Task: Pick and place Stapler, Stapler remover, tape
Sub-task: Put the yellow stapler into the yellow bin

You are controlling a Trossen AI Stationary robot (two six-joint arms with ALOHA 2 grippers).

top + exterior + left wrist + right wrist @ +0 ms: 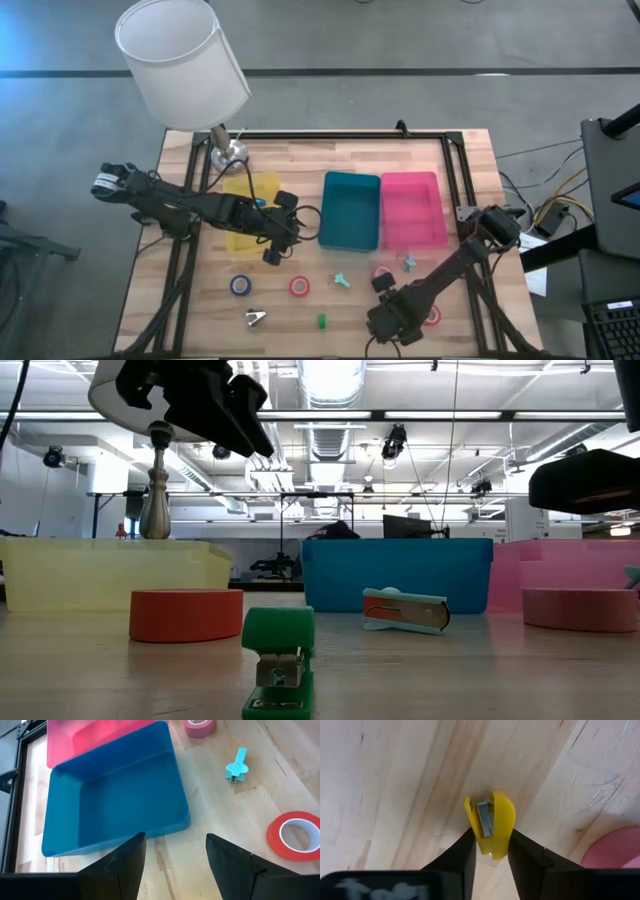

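The yellow stapler (491, 822) is clamped squarely in the right gripper (490, 851); a level lift is advised, while the left gripper (175, 857) is held released.

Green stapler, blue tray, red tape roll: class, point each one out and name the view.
green stapler (277, 660), low view, front end.
blue tray (110, 800), left wrist view, bare floor.
red tape roll (295, 836), left wrist view, ring's rim.

White-shaded lamp (181, 62) stands at the wooden table's (290, 300) far corner (metal base (227, 153)); cables (548, 205) trail beside.
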